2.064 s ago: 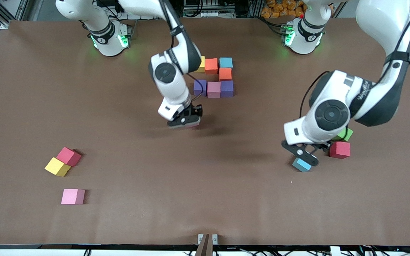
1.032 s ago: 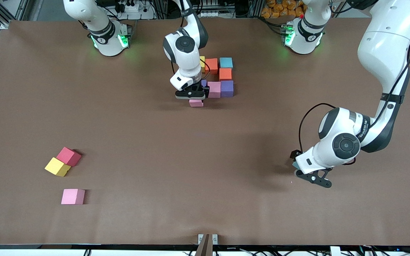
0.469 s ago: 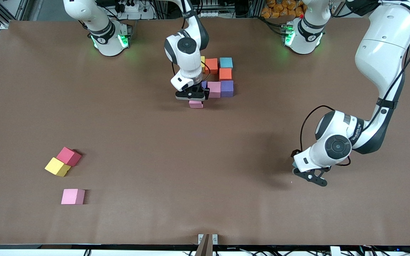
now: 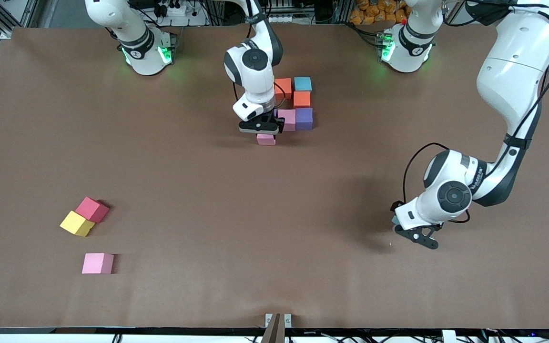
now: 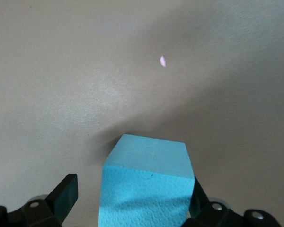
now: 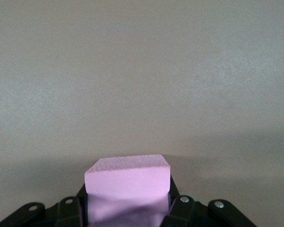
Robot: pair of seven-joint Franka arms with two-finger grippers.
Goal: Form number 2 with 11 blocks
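The right gripper (image 4: pixel 266 134), clamped on a pink block (image 4: pixel 266 139), has carried it in over the last seconds to just beside the unfinished number 2 (image 4: pixel 295 102), so the fourth row begins, while the left gripper (image 4: pixel 415 233) has dropped, fingers spread, around a light blue block (image 5: pixel 146 187) on the desk (image 4: pixel 208 190).

No readable text, labels or numbers anywhere.

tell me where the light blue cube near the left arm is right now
The light blue cube sits on the table between the open left tool's fingers, toward the left arm's end.
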